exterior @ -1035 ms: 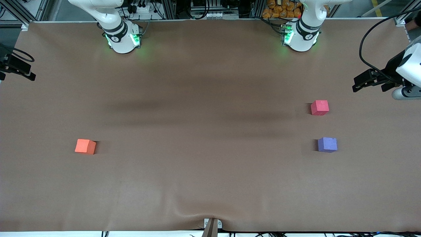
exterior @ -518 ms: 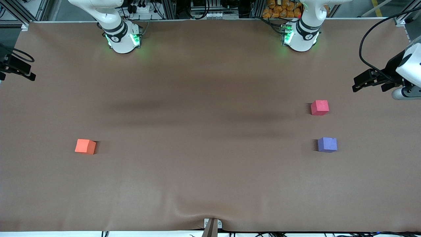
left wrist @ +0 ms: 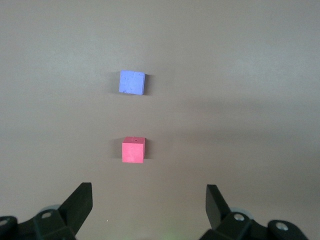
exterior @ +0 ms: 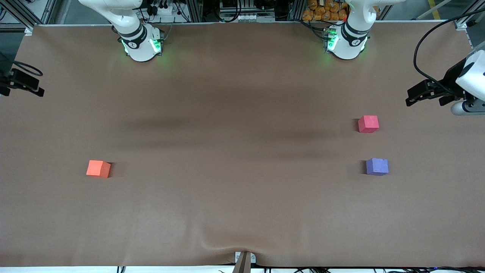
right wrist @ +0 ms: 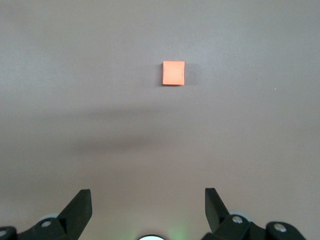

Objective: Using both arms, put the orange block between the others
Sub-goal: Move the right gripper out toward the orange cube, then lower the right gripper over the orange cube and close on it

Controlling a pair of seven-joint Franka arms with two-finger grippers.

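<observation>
The orange block (exterior: pixel 98 168) sits at the right arm's end of the desk, well apart from the right pincer (right wrist: pixel 148 201); the left pincer (left wrist: pixel 149 200) waits. Both gape empty.

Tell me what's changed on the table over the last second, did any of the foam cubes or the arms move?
Only the right gripper, open at the right arm's end of the table, shifted slightly. The open left gripper waits at the other end, holding nothing. The small orange foam cube, pink-red foam cube and purple-blue foam cube all stayed where they were.
</observation>
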